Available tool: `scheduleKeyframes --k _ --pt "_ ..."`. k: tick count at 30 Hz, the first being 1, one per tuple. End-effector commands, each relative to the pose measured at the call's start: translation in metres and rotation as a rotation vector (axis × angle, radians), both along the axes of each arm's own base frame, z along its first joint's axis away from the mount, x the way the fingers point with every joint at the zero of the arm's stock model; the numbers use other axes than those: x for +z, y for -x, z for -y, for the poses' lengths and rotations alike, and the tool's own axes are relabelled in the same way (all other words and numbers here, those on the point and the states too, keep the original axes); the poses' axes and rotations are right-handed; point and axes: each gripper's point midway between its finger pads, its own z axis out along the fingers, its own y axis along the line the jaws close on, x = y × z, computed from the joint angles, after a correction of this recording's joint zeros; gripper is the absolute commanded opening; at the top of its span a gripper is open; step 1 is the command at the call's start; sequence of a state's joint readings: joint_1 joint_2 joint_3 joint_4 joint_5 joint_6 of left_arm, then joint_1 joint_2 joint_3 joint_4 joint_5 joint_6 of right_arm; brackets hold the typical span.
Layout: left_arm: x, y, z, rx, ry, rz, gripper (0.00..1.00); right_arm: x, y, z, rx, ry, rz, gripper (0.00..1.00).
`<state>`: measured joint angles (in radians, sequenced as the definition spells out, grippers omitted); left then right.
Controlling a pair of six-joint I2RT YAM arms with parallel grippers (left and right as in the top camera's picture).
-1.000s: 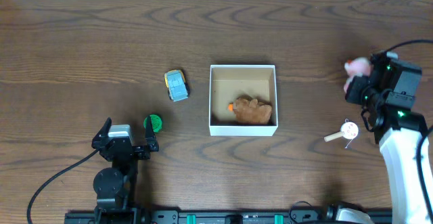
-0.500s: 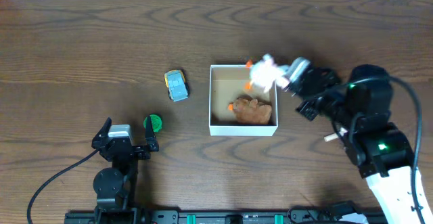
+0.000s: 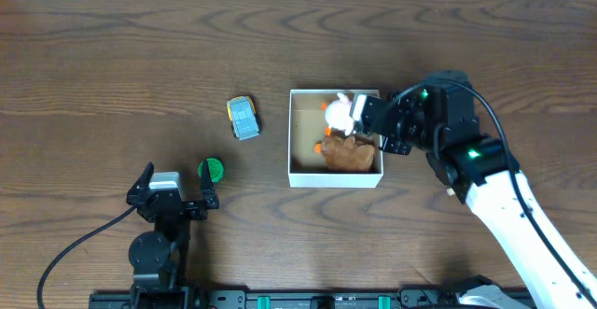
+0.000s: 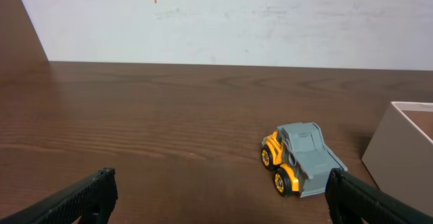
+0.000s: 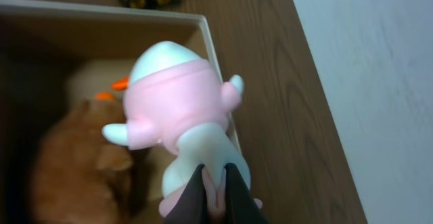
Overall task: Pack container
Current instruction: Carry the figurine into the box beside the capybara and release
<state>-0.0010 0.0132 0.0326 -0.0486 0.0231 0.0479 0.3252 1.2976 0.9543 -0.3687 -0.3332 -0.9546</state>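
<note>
While the right gripper [image 5: 215,183] pinches the pink toy [image 5: 179,99] over the box [image 3: 336,180] in the middle of the bench, the toy may land on the bear [image 3: 352,153] or the box wall and tumble out if let go crooked; the left gripper [image 4: 220,197] is spread, empty.

Right arm [image 3: 511,214]: white forearm link, black wrist housing, green indicator lights, black cable; left arm [image 3: 159,230]: black joints, pale grey block, black cable lower left; fingers [image 4: 76,197] black.
</note>
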Motion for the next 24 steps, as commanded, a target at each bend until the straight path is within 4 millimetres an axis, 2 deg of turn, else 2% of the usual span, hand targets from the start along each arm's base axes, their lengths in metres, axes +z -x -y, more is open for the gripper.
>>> scheduleKeyframes --k 1,12,24 --pt "-0.018 0.000 -0.001 0.008 0.012 -0.047 0.98 -0.002 -0.013 -0.001 -0.007 0.036 0.038 0.01" --pt "-0.018 0.000 -0.001 0.008 0.012 -0.047 0.98 -0.047 -0.022 -0.004 -0.020 0.057 -0.079 0.01" --pt "-0.018 0.000 -0.001 0.008 0.012 -0.047 0.98 -0.062 -0.018 -0.004 -0.031 0.061 -0.139 0.01"
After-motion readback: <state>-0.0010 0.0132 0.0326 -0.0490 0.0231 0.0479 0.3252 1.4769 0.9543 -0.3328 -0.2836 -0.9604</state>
